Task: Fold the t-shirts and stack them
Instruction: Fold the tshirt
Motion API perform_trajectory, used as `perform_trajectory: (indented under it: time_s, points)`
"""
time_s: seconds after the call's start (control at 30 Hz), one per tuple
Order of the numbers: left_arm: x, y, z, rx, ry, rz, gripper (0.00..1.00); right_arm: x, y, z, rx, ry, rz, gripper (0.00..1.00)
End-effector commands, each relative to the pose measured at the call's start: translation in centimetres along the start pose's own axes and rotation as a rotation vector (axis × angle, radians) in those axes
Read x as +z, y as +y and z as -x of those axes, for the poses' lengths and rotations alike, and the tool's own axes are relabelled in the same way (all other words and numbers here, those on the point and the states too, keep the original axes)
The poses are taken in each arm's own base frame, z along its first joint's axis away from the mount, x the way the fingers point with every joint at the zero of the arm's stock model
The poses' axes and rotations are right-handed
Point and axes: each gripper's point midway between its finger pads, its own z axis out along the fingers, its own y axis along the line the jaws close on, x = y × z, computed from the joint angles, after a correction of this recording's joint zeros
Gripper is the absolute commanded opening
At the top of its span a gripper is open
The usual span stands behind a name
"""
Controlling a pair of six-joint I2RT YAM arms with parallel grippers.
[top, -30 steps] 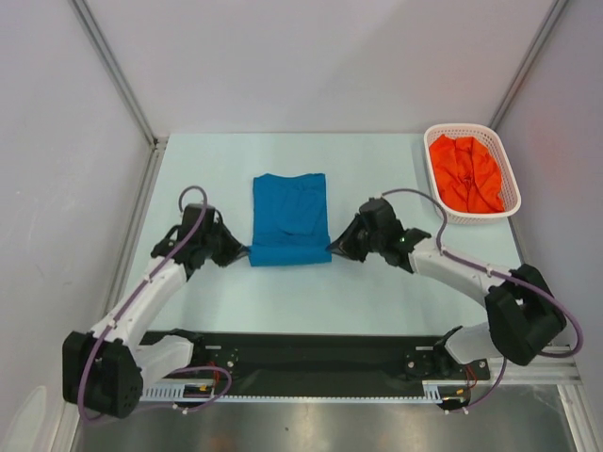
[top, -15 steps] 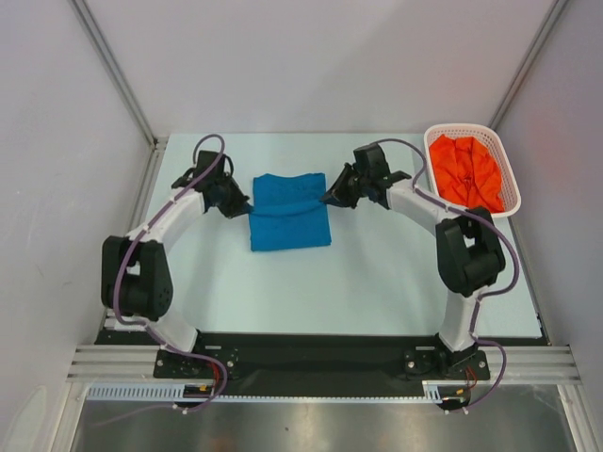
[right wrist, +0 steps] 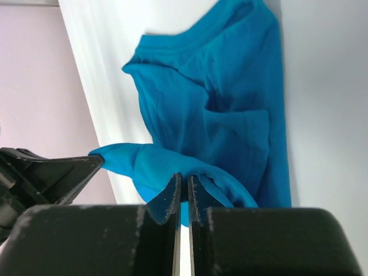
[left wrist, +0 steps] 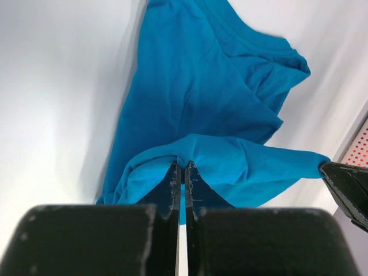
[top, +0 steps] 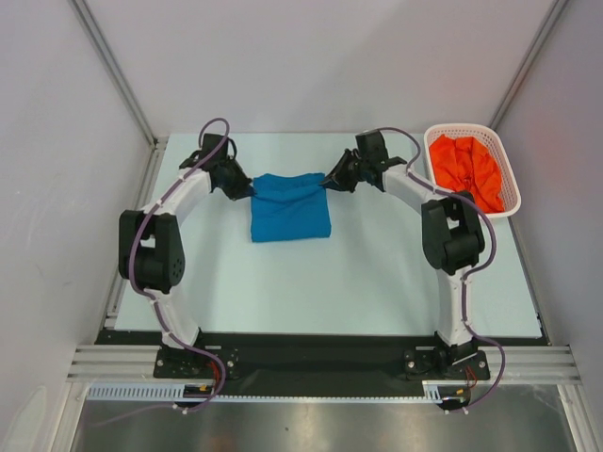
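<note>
Between left pincer and right pincer, blue t-shirt, each pinching a corner

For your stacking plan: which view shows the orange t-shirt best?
Top external: the orange t-shirt lies crumpled in the basket, in full view. Left wrist catches only red specks through the basket's wall; right wrist shows none.
</note>
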Motion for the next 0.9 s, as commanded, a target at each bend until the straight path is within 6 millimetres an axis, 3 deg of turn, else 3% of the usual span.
perform_trajectory:
  time_s: [0.0, 0.37, 0.73, 0.87]
  points:
    - [-0.3, -1.5, 2.4, -0.005, -0.045, -0.058, 0.00, 0.0, 2.1, 1.9, -0.032, -0.025, 0.073, 0.00]
    - [1.6, -2.5, 4.2, -0.022, -0.060, -0.098, 0.00, 1.6, 0.7, 3.1, -0.008, -0.014, 0.078, 0.00]
    - [5.2, -1.1, 4.7, -0.085, -0.022, -0.071, 0.00, 4.1, -0.4, 4.6, 0.019, -0.007, 0.105, 0.00]
    - [6.2, -0.6, 4.7, -0.113, 0.001, -0.063, 0.00, 5.9, -2.0, 4.2, 0.060, 0.027, 0.090, 0.00]
